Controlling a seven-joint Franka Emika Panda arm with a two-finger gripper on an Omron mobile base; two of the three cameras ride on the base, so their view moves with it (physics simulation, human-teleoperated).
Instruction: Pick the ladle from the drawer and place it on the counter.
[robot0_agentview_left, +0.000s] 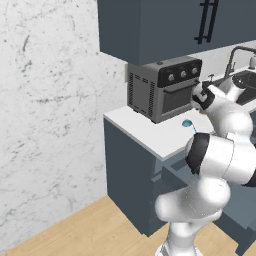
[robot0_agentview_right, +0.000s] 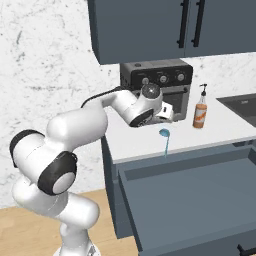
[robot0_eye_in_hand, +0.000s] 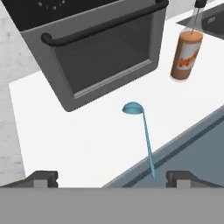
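Kitchen: white marbled wall behind, slate-blue cabinets under a white counter (robot0_agentview_right: 135, 142), wooden floor below.
Landmark: toaster oven (robot0_agentview_right: 157, 87) stands at the back of the counter; everything below is placed from it.
Ladle: the ladle (robot0_eye_in_hand: 142, 131) lies on the counter just in front of the oven door, bowl toward the oven, thin handle running out to the counter's front edge, its tip seeming to overhang the drawer. It looks set down, nothing touching it.
Drawer: the drawer (robot0_agentview_right: 200, 200) is pulled out below and in front of the oven, its inside bare where visible, which fits the ladle having left it.
Bottle: an orange bottle (robot0_agentview_right: 200, 114) stands upright beside the oven, on the sink side, well apart from the ladle.
Gripper: the gripper (robot0_agentview_right: 167, 114) hangs just in front of the oven door, above the ladle's bowl. Its fingers (robot0_eye_in_hand: 41, 178) are spread wide and grip nothing; the ladle lies between and beyond them in the hand view, free.
Why so: wide jaws above a resting ladle read as a release, made near the oven where the counter is bare.
Stage: placing appears done; I judge only a clean lift away remains.
Risk: the overhanging handle could tip if nudged.
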